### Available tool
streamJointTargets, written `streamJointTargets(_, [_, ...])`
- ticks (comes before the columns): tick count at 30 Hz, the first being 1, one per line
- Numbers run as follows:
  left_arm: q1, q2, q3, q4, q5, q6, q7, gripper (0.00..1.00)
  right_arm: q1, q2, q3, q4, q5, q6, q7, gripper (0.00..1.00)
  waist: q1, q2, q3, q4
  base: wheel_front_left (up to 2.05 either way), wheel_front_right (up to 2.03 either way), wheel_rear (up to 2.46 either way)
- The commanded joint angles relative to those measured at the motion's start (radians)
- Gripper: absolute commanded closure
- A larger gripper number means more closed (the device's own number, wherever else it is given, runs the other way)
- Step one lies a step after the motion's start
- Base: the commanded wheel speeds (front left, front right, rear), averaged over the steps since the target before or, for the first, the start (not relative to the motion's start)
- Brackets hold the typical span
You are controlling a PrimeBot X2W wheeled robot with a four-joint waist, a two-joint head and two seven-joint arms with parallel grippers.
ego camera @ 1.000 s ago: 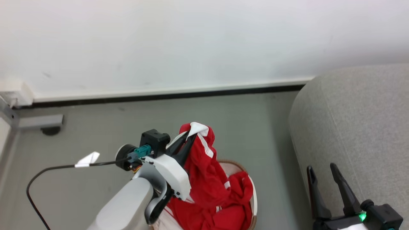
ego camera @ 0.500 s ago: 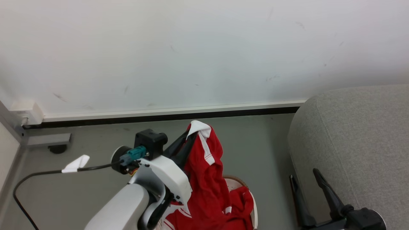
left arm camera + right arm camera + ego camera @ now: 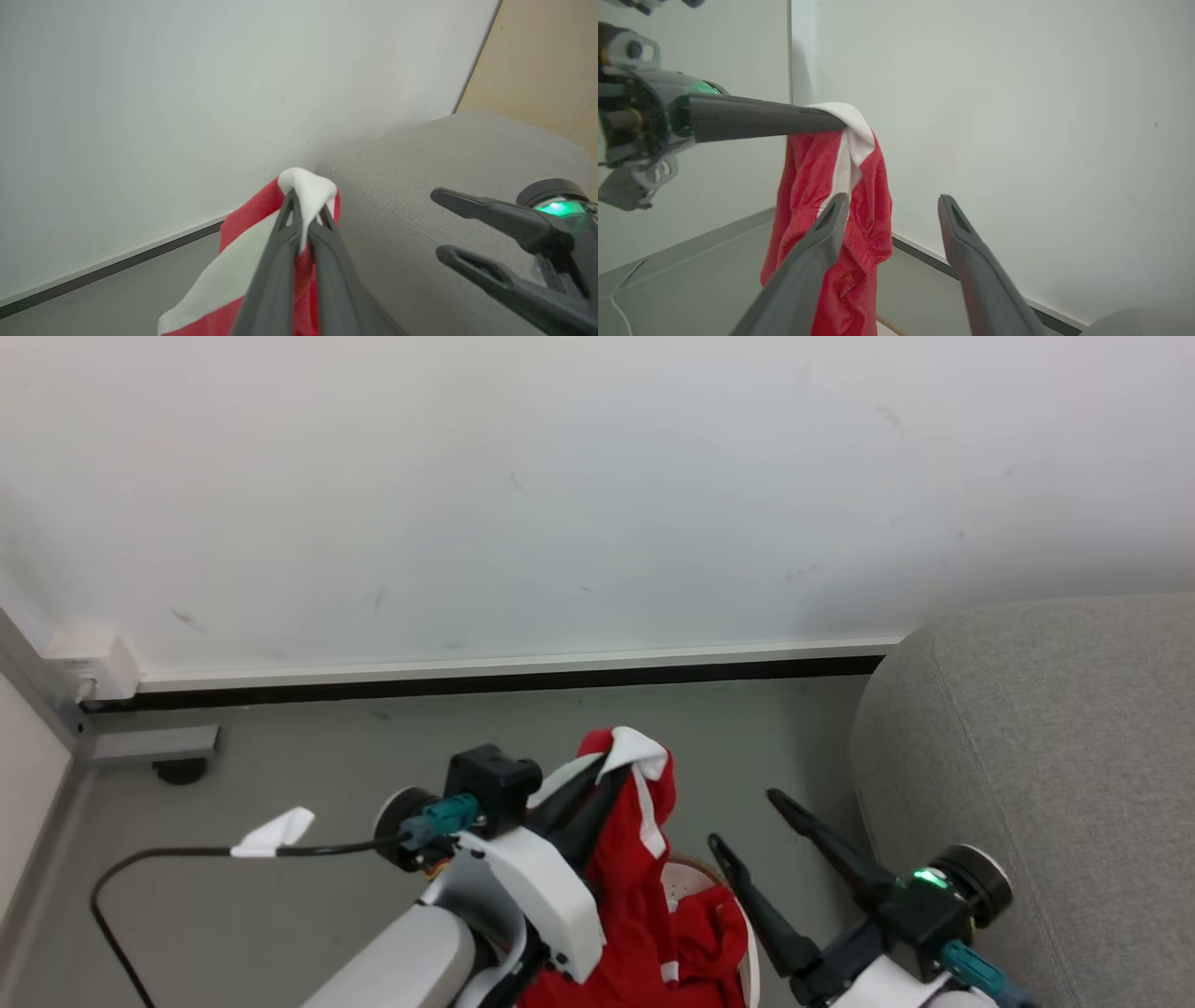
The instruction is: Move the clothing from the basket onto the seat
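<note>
About midway. Holding the clothing by its white trim in the clamped left tool, raised above the basket below, red fabric trailing inside. Right tool alongside, fingers apart, empty. Left: passing it to the right tool, carrying to the seat beyond, releasing.

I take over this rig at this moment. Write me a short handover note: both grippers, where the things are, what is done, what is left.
Left gripper: shut on the white trim of the bright red soft clothing, which it holds up.
Right gripper: open and empty, between the cloth and the seat.
The clothing's lower part hangs into the small white perforated plastic basket.
Large light grey upholstered seat: on the right, with no red fabric on its visible part.
Done: grasp and lift.
Left: pass the clothing to the right gripper, carry it to the seat, release it, then check the basket.
</note>
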Motion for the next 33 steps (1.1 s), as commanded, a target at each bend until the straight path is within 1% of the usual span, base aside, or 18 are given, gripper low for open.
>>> streamJointTargets(1, [0.010, -0.004, -0.015, -0.015, 0.004, -0.013, 0.011, 1.00, -0.051, -0.019, 0.051, 0.026, 0.025, -0.002, 0.001, 0.00, 0.0001, -0.0001, -0.004, 0.003, 0.00, 0.00, 0.00])
streamJointTargets(7, [0.017, -0.010, -0.047, -0.057, -0.012, -0.035, 0.040, 1.00, -0.155, -0.052, 0.159, 0.096, 0.070, -0.002, 0.000, 0.00, 0.0001, -0.0001, -0.009, 0.018, 0.00, 0.00, 0.00])
streamJointTargets(12, [0.022, -0.014, -0.068, -0.117, -0.033, -0.062, 0.059, 1.00, -0.215, -0.059, 0.238, 0.150, 0.126, -0.002, 0.001, 0.00, 0.0001, -0.0001, -0.011, 0.032, 0.00, 0.00, 0.00])
streamJointTargets(14, [0.027, -0.022, -0.079, -0.144, -0.060, -0.086, 0.064, 1.00, -0.232, -0.059, 0.274, 0.164, 0.165, -0.002, 0.001, 0.00, 0.0001, -0.0001, -0.012, 0.037, 0.00, 0.00, 0.00])
streamJointTargets(17, [0.026, -0.017, -0.084, -0.168, -0.073, -0.097, 0.072, 1.00, -0.242, -0.054, 0.319, 0.176, 0.237, -0.002, 0.001, 0.00, 0.0001, -0.0001, -0.013, 0.045, 0.00, 0.00, 0.00])
streamJointTargets(18, [0.030, -0.020, -0.084, -0.175, -0.079, -0.099, 0.073, 1.00, -0.244, -0.056, 0.340, 0.181, 0.264, -0.002, 0.001, 0.03, 0.0001, -0.0001, -0.014, 0.047, 0.00, 0.00, 0.00])
streamJointTargets(19, [0.030, -0.018, -0.084, -0.179, -0.080, -0.100, 0.075, 1.00, -0.249, -0.058, 0.359, 0.176, 0.297, -0.002, 0.001, 0.93, 0.0001, -0.0001, -0.014, 0.049, 0.00, 0.00, 0.00])
streamJointTargets(20, [0.030, -0.015, -0.082, -0.182, -0.081, -0.098, 0.077, 1.00, -0.257, -0.064, 0.374, 0.169, 0.321, -0.002, 0.001, 1.00, 0.0001, -0.0001, -0.015, 0.051, 0.00, 0.00, 0.00])
streamJointTargets(24, [0.035, 0.000, -0.073, -0.181, -0.079, -0.087, 0.070, 1.00, -0.271, -0.085, 0.392, 0.134, 0.387, -0.002, 0.000, 1.00, 0.0001, -0.0001, -0.013, 0.052, 0.00, 0.00, 0.00])
streamJointTargets(26, [0.034, 0.008, -0.073, -0.180, -0.070, -0.088, 0.060, 1.00, -0.271, -0.091, 0.374, 0.119, 0.402, -0.002, 0.000, 1.00, 0.0001, -0.0001, -0.011, 0.053, 0.00, 0.00, 0.00])
streamJointTargets(27, [0.036, 0.010, -0.070, -0.179, -0.069, -0.085, 0.056, 0.92, -0.269, -0.096, 0.369, 0.116, 0.406, -0.002, 0.000, 1.00, 0.0001, -0.0001, -0.011, 0.054, 0.00, 0.00, 0.00])
streamJointTargets(28, [0.037, 0.014, -0.066, -0.178, -0.063, -0.082, 0.049, 0.77, -0.266, -0.098, 0.361, 0.112, 0.408, -0.002, 0.000, 1.00, 0.0001, -0.0001, -0.010, 0.054, 0.00, 0.00, 0.00])
streamJointTargets(29, [0.039, 0.017, -0.064, -0.174, -0.060, -0.078, 0.043, 0.20, -0.262, -0.100, 0.349, 0.108, 0.406, -0.002, 0.000, 1.00, 0.0001, -0.0001, -0.009, 0.054, 0.00, 0.00, 0.00])
streamJointTargets(30, [0.044, 0.019, -0.063, -0.168, -0.059, -0.076, 0.038, 0.00, -0.258, -0.101, 0.337, 0.106, 0.405, -0.002, 0.000, 1.00, 0.0001, -0.0001, -0.009, 0.055, 0.00, 0.00, 0.00])
streamJointTargets(33, [0.049, 0.021, -0.060, -0.153, -0.055, -0.074, 0.021, 0.00, -0.244, -0.103, 0.300, 0.099, 0.397, -0.002, 0.000, 1.00, 0.0001, -0.0001, -0.007, 0.056, 0.00, 0.00, 0.00])
